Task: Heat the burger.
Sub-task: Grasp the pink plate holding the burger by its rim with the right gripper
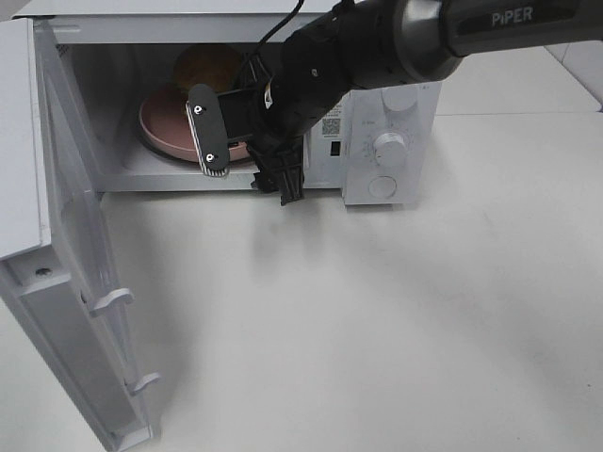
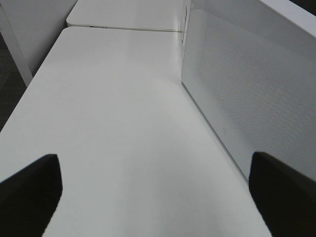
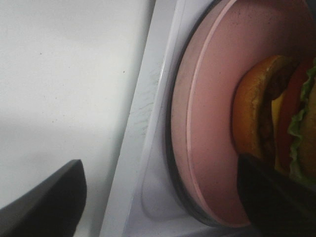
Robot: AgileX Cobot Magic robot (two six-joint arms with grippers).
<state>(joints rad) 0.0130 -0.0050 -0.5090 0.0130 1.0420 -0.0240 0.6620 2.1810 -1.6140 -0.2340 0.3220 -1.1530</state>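
Observation:
The burger (image 1: 207, 66) sits on a round pink plate (image 1: 160, 127) inside the open white microwave (image 1: 377, 141). In the right wrist view the burger (image 3: 266, 113) shows its bun, cheese, tomato and lettuce on the plate (image 3: 212, 98). My right gripper (image 1: 248, 158) is at the front of the microwave's cavity, open and holding nothing. One of its fingers hangs over the plate and the other over the table outside, as the right gripper (image 3: 160, 202) shows in its own view. My left gripper (image 2: 158, 197) is open and empty above the bare table; it is out of the exterior view.
The microwave door (image 1: 57, 282) stands swung open at the left, reaching the table's front edge. The control panel with knobs (image 1: 388, 146) is on the right. A white perforated microwave panel (image 2: 247, 98) is close beside the left gripper. The white table (image 1: 377, 320) spreads in front.

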